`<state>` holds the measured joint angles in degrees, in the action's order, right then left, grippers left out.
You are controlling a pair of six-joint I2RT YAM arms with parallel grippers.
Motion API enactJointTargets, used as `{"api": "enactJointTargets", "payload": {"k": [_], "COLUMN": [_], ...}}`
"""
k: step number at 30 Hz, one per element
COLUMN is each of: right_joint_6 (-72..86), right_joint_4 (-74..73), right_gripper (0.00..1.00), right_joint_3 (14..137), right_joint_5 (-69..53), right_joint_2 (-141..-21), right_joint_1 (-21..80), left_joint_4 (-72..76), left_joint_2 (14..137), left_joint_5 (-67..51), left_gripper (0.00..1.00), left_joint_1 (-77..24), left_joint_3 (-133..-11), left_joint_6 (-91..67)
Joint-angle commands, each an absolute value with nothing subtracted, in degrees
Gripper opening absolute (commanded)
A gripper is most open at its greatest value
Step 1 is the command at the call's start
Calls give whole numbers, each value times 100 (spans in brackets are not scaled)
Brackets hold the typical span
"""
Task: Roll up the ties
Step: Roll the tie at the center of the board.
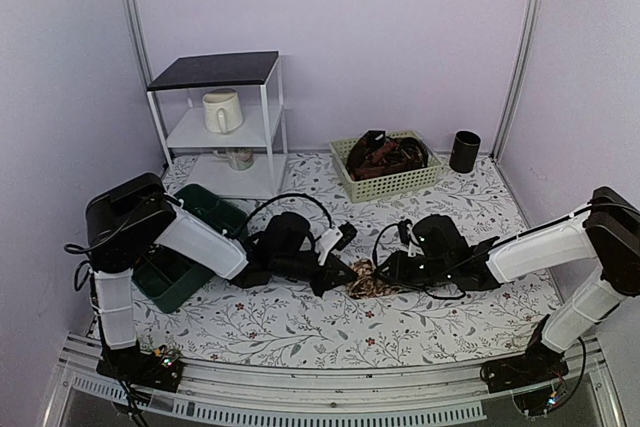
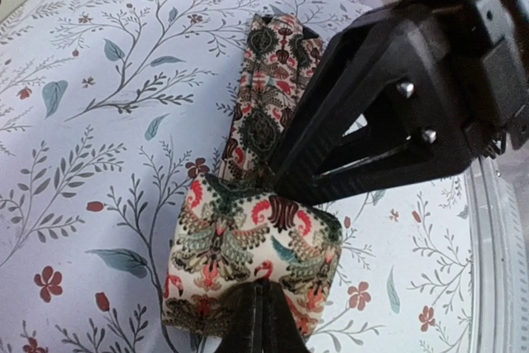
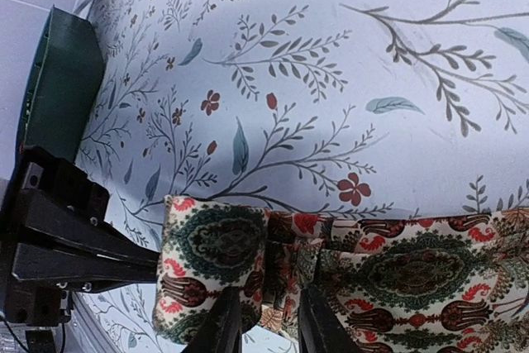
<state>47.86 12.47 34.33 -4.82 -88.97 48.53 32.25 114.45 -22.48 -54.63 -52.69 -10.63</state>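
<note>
Centrally, tie (image 1: 368, 280) on floral cloth (image 1: 300, 332), green bin (image 1: 165, 282) left, basket (image 1: 395, 185) behind.

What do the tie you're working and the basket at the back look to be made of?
The tie: soft woven cloth, perhaps silk or polyester; it folds and bunches, with a cream, red and green ornamental pattern. The basket: probably moulded plastic, pale yellow-green, matte; its wall is a regular lattice of holes.
</note>
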Motion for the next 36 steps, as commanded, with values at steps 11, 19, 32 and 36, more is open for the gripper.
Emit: {"api": "enactJointTargets", "payload": {"k": [11,19,32,36], "right_joint_6": [4840,4806,4971,5250], "right_joint_4": [1191,1194,1099,971], "right_gripper": [45,47,26,26], "right_joint_3": [3682,3917,3651,3611], "right_joint_5": [-528,-810,-878,-984], "right_joint_2": [-8644,-9148,-9047,-9020], "right_joint_1": [4694,4701,4636,4606], "left_joint_4": [2997,2979,3284,3353], "left_joint_2": [11667,11655,10942,10755], "left_joint_5": [-2348,-2289,-1862,-1440], "left_gripper": [0,0,26,46], "left_joint_1": [-5528,-5546,-5545,-5546], "left_joint_3": [-5532,-5590,-5148,-4950], "left_joint_6": [-914,-885,-700,-562]}}
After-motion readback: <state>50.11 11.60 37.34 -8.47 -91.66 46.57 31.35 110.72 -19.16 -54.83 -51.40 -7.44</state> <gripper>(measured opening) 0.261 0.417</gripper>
